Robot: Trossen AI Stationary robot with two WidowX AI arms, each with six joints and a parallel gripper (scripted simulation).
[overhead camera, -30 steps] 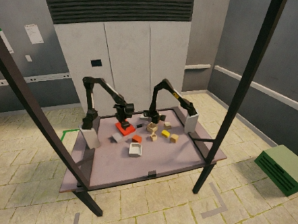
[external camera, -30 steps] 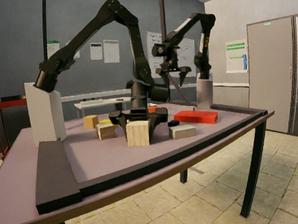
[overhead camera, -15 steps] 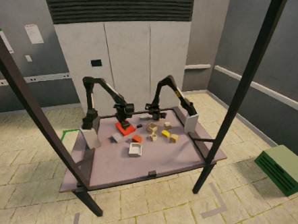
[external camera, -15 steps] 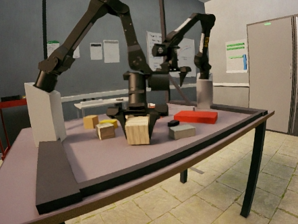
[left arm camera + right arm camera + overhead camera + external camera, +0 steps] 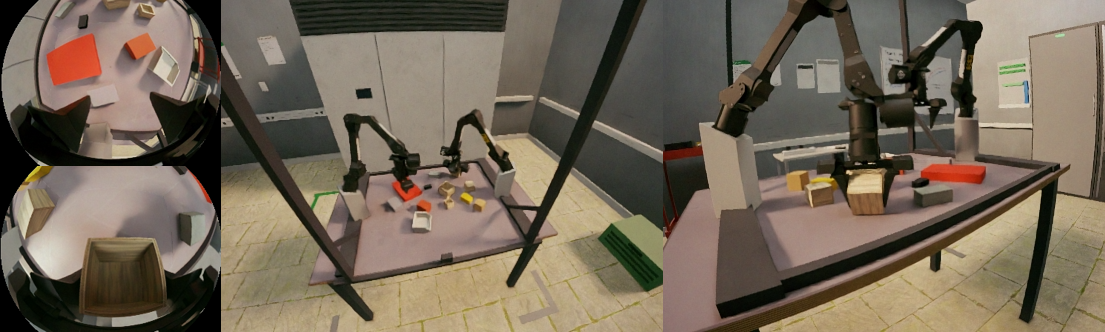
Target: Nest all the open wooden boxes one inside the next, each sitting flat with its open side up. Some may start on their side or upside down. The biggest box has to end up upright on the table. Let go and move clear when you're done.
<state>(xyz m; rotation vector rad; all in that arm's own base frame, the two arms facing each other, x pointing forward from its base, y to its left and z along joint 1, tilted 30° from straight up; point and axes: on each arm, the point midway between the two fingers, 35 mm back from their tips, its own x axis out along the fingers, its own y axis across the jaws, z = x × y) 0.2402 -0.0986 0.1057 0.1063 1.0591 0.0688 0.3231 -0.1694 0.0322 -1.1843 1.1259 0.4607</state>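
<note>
My right gripper [image 5: 865, 175] is down at the table and shut on an open wooden box [image 5: 866, 192]. The right wrist view looks straight into that box's hollow [image 5: 122, 276]. In the top view this gripper [image 5: 454, 169] is at the back of the table. My left gripper [image 5: 406, 176] is open and empty, held above the red slab [image 5: 410, 190].
A white open tray [image 5: 422, 221], an orange block [image 5: 424, 205], a grey block [image 5: 394, 203], a small black block [image 5: 427, 187], a yellow block [image 5: 466, 198] and two solid wooden blocks [image 5: 479, 205] [image 5: 469, 186] lie around. A raised black rim edges the table.
</note>
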